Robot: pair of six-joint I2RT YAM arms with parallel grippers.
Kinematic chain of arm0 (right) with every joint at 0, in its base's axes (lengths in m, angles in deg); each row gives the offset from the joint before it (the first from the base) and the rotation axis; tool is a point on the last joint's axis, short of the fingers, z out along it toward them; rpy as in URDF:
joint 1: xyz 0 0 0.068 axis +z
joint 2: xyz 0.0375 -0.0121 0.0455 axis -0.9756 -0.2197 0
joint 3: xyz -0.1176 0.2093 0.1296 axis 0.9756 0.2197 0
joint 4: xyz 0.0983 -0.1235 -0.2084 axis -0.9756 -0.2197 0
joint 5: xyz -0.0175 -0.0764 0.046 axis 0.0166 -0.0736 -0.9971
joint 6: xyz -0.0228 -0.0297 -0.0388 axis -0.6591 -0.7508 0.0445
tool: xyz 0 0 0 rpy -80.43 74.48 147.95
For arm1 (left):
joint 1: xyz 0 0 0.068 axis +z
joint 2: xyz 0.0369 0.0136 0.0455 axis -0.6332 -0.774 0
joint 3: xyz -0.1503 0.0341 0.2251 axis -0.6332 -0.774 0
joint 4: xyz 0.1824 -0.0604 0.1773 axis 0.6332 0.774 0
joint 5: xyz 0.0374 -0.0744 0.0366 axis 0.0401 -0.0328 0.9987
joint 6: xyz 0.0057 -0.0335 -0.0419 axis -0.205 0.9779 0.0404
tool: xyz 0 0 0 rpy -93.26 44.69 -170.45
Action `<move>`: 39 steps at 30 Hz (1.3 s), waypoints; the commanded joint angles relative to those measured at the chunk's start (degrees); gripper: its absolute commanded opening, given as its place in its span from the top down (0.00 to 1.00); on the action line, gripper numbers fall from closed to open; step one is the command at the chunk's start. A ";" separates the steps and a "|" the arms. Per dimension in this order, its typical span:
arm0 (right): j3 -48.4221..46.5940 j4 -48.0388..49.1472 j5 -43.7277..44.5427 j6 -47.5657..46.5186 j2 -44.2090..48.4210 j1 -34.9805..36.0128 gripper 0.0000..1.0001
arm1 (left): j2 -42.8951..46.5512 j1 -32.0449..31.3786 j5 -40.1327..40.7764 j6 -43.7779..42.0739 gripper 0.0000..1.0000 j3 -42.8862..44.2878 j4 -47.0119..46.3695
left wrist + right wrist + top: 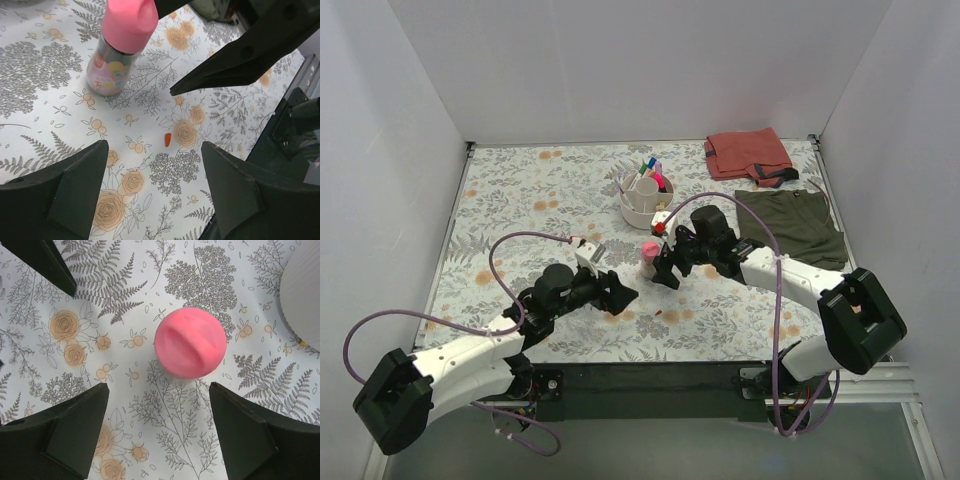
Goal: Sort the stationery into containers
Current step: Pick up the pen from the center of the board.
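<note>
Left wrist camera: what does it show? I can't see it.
A pink-capped patterned tube stands on the flowery tablecloth, just beyond the open left gripper. A tiny orange bit lies by the gap between its black fingers.

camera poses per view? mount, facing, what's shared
Top external: above and behind the left arm and right arm, both visible, looking down on the floral table.
Left wrist: looks down past the open left gripper at the pink-capped patterned tube.
Right wrist: straight down over that tube; open right gripper in frame.
Shared by all: that tube.
</note>
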 commanded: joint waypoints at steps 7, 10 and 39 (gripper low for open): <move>-1.90 14.59 -0.61 -0.17 -6.37 0.20 0.17 | 6.27 2.52 7.27 4.88 0.25 -0.84 11.42; -2.26 16.61 -0.26 1.06 -7.69 0.19 0.20 | 6.44 2.70 6.74 4.09 0.25 -1.28 10.27; -24.56 -6.30 -1.22 -8.25 -7.60 -1.91 0.97 | 4.60 16.59 4.19 -1.62 0.27 7.24 12.29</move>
